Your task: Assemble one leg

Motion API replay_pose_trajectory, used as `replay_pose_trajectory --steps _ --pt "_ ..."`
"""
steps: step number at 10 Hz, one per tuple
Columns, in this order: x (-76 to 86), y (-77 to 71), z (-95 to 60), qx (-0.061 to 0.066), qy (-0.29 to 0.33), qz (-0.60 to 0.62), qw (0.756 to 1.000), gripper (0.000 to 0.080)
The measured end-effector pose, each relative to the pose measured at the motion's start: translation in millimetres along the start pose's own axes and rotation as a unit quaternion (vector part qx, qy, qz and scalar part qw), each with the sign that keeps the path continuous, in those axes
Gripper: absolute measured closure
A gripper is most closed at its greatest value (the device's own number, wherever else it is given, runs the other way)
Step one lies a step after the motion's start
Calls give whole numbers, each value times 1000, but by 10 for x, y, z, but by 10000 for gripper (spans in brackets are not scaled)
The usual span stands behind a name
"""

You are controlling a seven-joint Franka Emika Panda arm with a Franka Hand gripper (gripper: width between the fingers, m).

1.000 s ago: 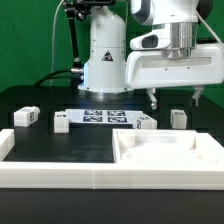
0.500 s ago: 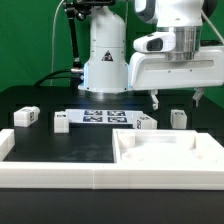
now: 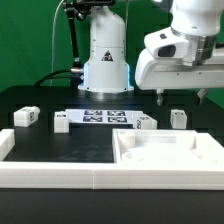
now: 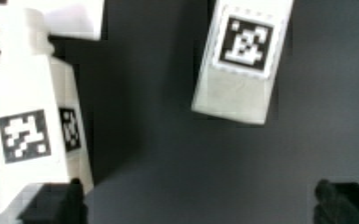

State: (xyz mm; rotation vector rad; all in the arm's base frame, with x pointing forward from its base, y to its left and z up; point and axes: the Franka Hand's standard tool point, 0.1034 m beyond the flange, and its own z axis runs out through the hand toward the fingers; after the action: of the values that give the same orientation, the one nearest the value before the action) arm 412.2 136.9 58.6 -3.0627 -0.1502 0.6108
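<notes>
Approach step: the two-finger gripper [image 3: 179, 98], jaws apart, is held above the small white plastic leg [image 3: 178, 118] at the exterior view's right; lowering seems needed

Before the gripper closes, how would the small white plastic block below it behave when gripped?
The small white plastic block looks rigid and probably light. Its flat faces suggest it would slide, not roll, if pushed. Smooth plastic might slip in the gripper.

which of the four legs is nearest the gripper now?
The leg farthest to the exterior view's right: it sits just below the open gripper. The next leg lies off to one side; the rest, further still.
</notes>
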Motion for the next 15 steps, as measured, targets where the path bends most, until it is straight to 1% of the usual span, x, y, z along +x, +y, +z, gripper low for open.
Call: replay_pose_trajectory --steps 1,2,5,7,10,12,15 --pt "3 -19 19 2 -22 3 1000 151" --pt "-56 -32 41 -2 -69 10 998 151" --pt "-66 -33 80 -5 -170 8 985 151" --pt "-149 -88 192 -12 -232 16 972 151" --pt "-177 -93 341 -15 -317 11 948 151" --pt "-175 -118 456 -16 -316 9 949 151" --pt "-256 -148 632 -20 -311 6 950 151"
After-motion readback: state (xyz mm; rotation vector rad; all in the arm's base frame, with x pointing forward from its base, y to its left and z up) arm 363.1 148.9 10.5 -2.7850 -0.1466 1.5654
